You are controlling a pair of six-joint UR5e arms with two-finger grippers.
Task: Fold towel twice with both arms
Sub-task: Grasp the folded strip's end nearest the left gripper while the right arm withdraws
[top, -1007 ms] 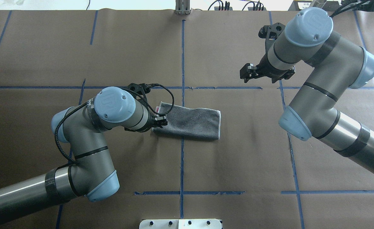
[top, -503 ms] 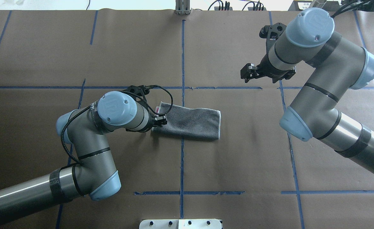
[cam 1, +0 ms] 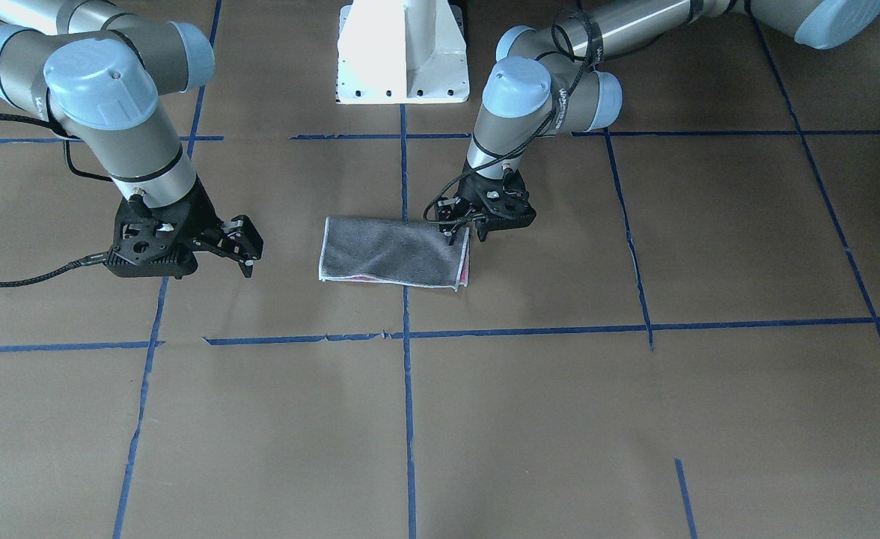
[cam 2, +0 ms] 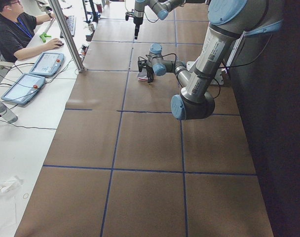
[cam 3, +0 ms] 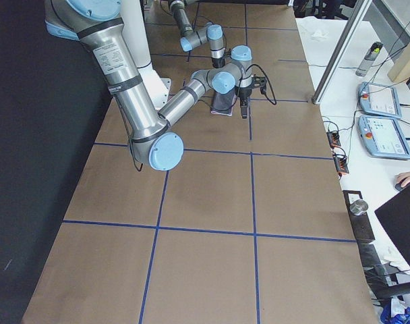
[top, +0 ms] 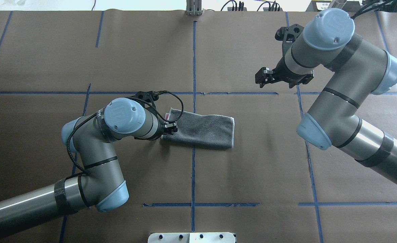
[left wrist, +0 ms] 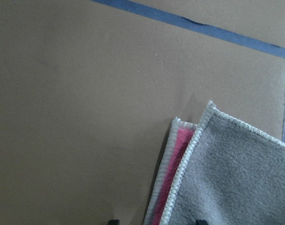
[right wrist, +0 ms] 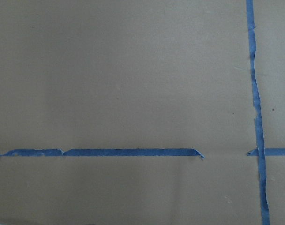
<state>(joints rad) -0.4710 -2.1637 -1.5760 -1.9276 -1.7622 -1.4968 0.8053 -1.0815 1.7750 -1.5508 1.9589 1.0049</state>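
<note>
Here, the towel is seen lying flat near the middle of the tabletop, across a blue tape line. It is folded once into a narrow strip, grey face up, with a sliver of pink shown at one short end. The left end effector is lowered at that short end, its jaws spread with the layered edge between them; nothing is gripped yet. The right end effector is held well apart from the towel over bare tabletop, jaws parted and empty.

The cloth is judged light, soft and limp. It can be expected to sag and drape once lifted, though good purchase should be given by the terry pile. Both layers at the short end are best pinched together near the corners, so that the pink underlayer is not left behind. A corner for each arm would likely keep the edge straight as it is carried over.
</note>
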